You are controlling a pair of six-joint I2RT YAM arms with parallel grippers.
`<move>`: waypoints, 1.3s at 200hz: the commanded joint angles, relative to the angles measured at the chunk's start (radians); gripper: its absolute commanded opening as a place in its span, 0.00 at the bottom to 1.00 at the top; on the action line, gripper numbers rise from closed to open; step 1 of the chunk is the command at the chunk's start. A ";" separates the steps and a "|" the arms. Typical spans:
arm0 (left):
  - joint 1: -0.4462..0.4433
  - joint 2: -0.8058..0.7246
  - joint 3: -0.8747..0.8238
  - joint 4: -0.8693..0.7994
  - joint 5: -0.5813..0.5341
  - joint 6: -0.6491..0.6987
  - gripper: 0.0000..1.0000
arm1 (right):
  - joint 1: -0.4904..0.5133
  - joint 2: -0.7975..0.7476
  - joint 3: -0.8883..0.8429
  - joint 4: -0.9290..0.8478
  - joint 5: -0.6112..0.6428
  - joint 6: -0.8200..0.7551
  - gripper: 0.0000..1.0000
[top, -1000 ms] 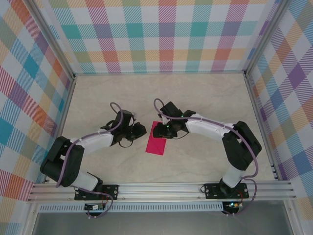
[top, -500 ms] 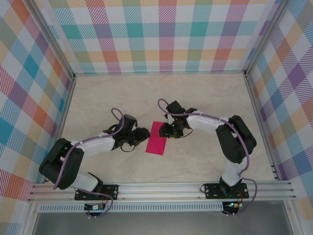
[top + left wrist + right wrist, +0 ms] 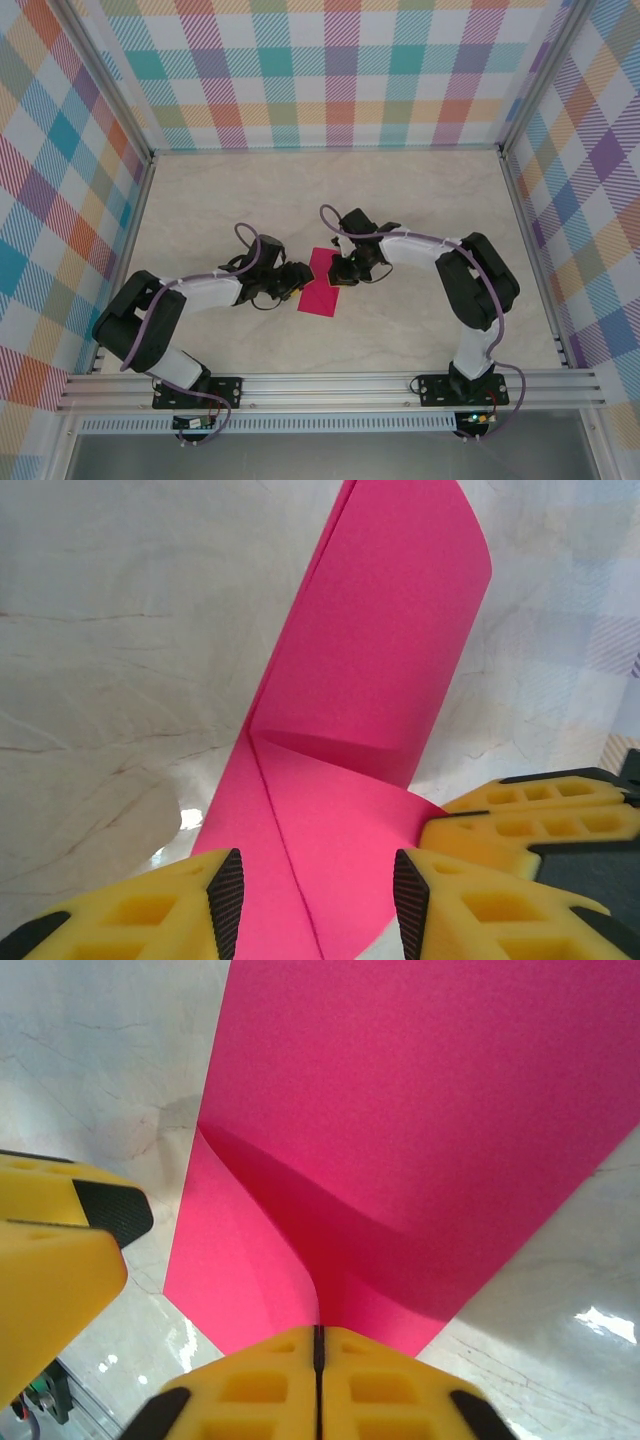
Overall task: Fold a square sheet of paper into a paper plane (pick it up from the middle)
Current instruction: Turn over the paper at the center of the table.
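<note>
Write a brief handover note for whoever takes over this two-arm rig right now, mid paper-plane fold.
Right gripper: shut on one edge of the pink paper sheet, holding a flap up off the table.
Left gripper: open, astride the sheet's left side, not gripping.
Done: one straight crease shows; sheet lies mid-table between the arms.
Left: lay and press this fold, then all nose and wing folds; no pointed shape yet.

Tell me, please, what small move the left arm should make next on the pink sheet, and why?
Probably close the left gripper on the square sheet of paper. Its jaws stand open with the sheet's creased end between the pads, while the right gripper is shut on another edge, holding a flap curled up. A second pinch would likely steady the sheet for folding.
</note>
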 commanded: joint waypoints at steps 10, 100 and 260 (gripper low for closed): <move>-0.025 0.025 0.007 0.038 0.036 0.022 0.46 | -0.028 -0.029 -0.048 0.038 -0.046 0.016 0.04; -0.066 0.054 0.041 0.091 0.014 0.135 0.43 | -0.042 -0.035 -0.056 0.031 -0.047 0.030 0.04; -0.075 0.094 0.050 0.160 0.079 0.239 0.37 | -0.043 -0.012 -0.043 0.020 -0.053 0.043 0.05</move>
